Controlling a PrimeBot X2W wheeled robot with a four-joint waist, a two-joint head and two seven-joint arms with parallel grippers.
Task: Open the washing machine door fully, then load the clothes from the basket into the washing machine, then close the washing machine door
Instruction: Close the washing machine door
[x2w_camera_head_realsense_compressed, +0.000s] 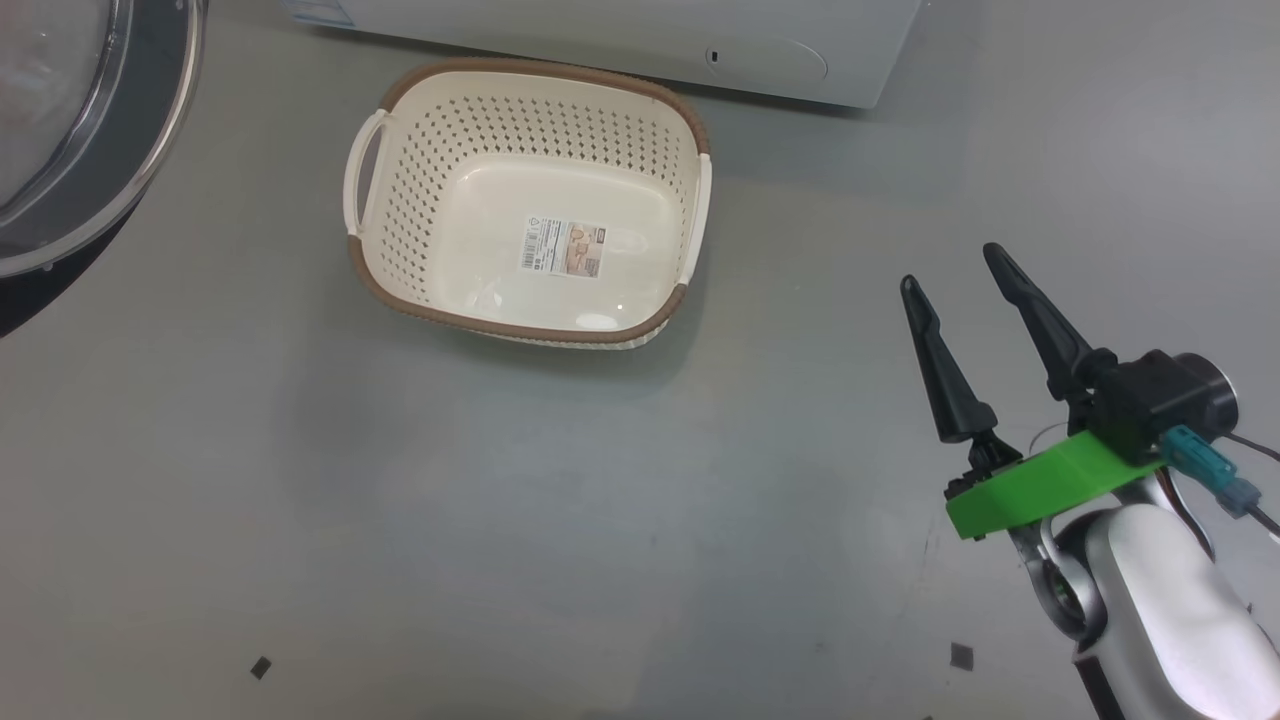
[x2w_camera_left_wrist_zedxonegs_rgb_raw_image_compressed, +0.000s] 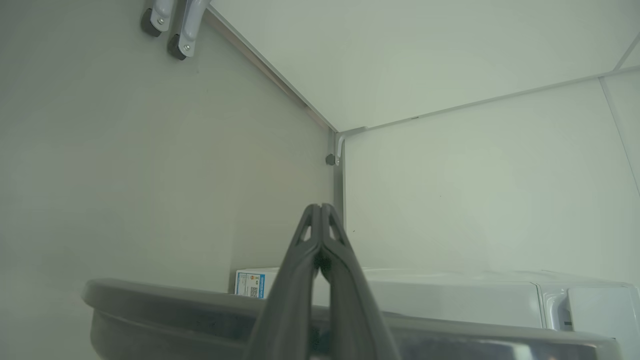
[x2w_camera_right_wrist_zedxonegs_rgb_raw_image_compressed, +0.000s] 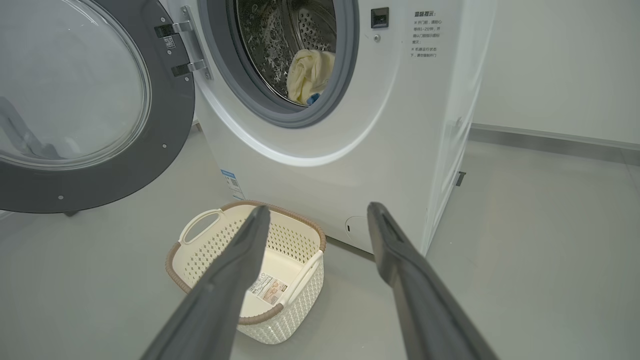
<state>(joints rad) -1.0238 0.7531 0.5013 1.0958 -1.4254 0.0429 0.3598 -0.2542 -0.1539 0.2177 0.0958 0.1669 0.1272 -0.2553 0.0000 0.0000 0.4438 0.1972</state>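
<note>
The right pincer (x2w_camera_head_realsense_compressed: 950, 268) stands wide open at the near right, with nothing between its two long, dark, tapered fingers, above the smooth grey floor (x2w_camera_head_realsense_compressed: 500, 520). The left pincer (x2w_camera_left_wrist_zedxonegs_rgb_raw_image_compressed: 318, 207) is pressed shut, tip against tip, gripping nothing. A dark curved rim crosses just beneath it; whether they touch I cannot tell.

Left of the right pincer and farther off, the basket (x2w_camera_head_realsense_compressed: 530, 330) sits on the floor just in front of the washing machine (x2w_camera_right_wrist_zedxonegs_rgb_raw_image_compressed: 350, 150). It is a rounded rectangle of cream-white plastic with a brown woven-look rim. Its walls are pierced with rows of small holes, there is a white loop handle on each side, and a paper label shows on its glossy bottom.

The clothes (x2w_camera_right_wrist_zedxonegs_rgb_raw_image_compressed: 310, 75) lie inside the perforated steel drum (x2w_camera_right_wrist_zedxonegs_rgb_raw_image_compressed: 280, 30) — a crumpled, soft cream-yellow bundle with a touch of bright blue at its lower edge, close behind the grey rubber gasket (x2w_camera_right_wrist_zedxonegs_rgb_raw_image_compressed: 345, 90).

The washing machine door (x2w_camera_right_wrist_zedxonegs_rgb_raw_image_compressed: 165, 125) stands wide open to the left — a glossy black ring around bulging clear glass, hung on two metal hinges.
</note>
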